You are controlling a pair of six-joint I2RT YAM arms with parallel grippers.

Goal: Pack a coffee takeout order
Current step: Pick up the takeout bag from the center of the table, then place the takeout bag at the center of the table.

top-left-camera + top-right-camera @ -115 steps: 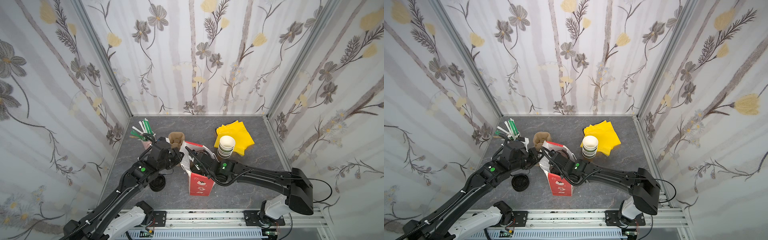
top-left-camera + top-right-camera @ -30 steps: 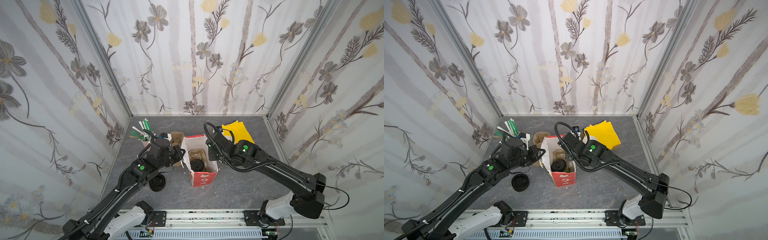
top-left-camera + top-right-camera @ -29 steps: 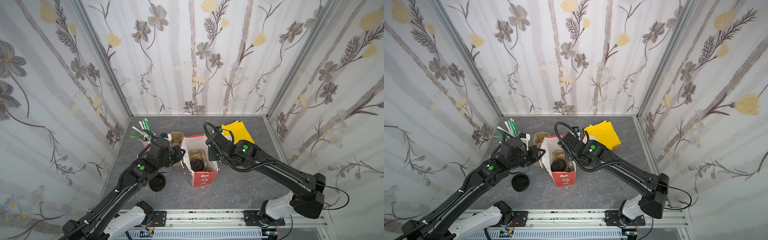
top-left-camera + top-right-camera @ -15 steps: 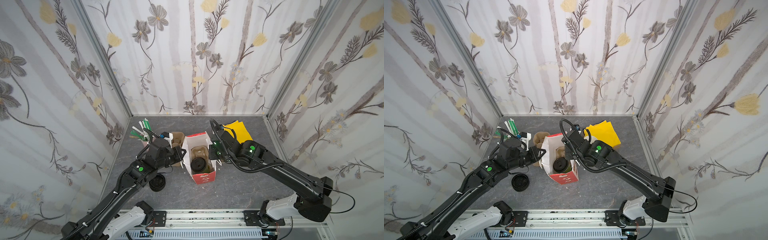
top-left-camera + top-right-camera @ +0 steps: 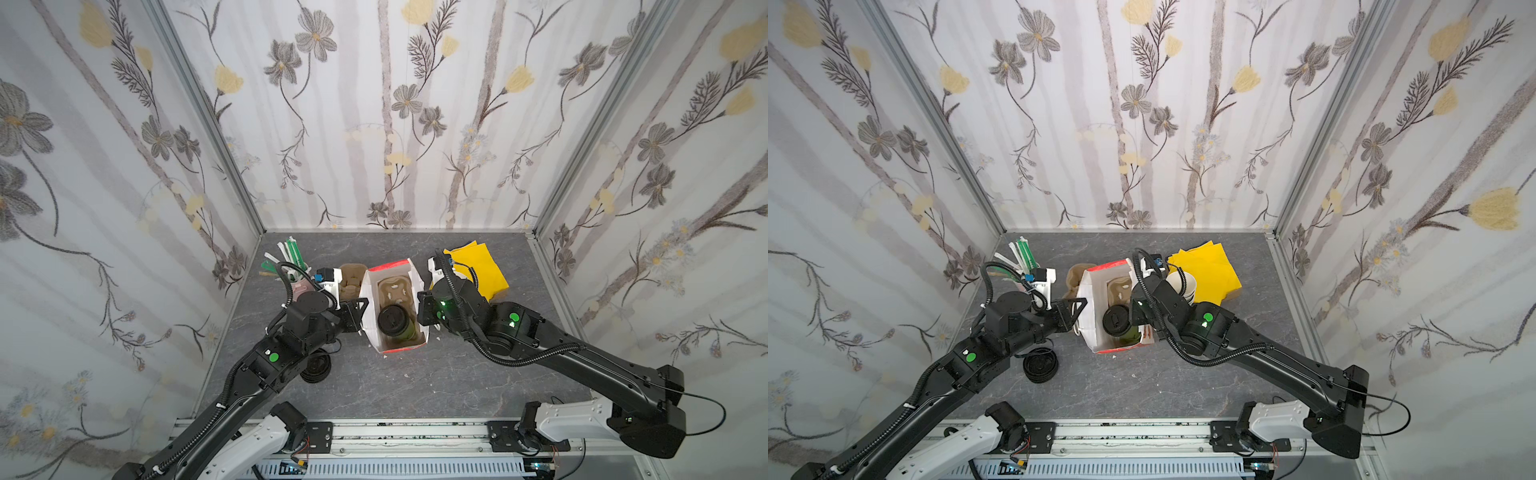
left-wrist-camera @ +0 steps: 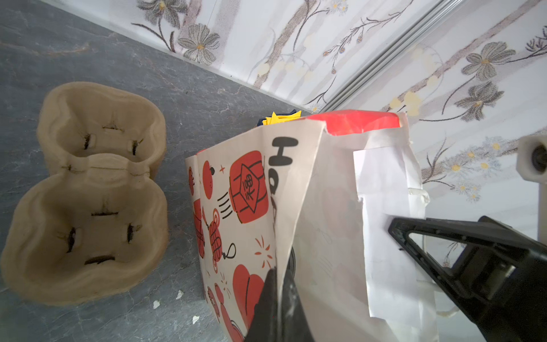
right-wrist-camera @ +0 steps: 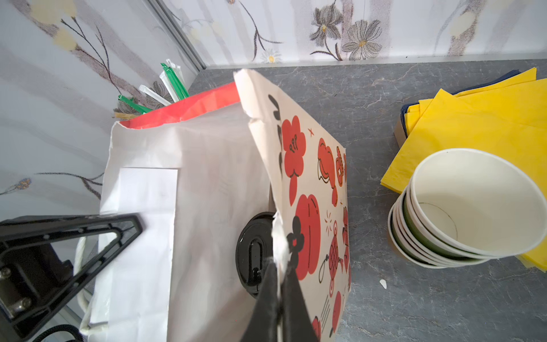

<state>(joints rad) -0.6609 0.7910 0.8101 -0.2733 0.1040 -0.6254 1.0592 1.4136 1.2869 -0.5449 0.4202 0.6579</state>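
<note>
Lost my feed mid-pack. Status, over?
Both shut on bag rim: left gripper, right gripper. Inside: carrier with lidded cup. Outside: napkins, straws. Mouth unobstructed.

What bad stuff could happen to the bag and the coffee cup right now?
1. The left claw and the right claw each pinch one thin paper side of the red bag. The rim looks ragged by the right claw, so pulling the sides apart might rip it.
2. The black-lidded cup sits at one end of the carrier inside the bag. A hard tug could tip it over.
</note>
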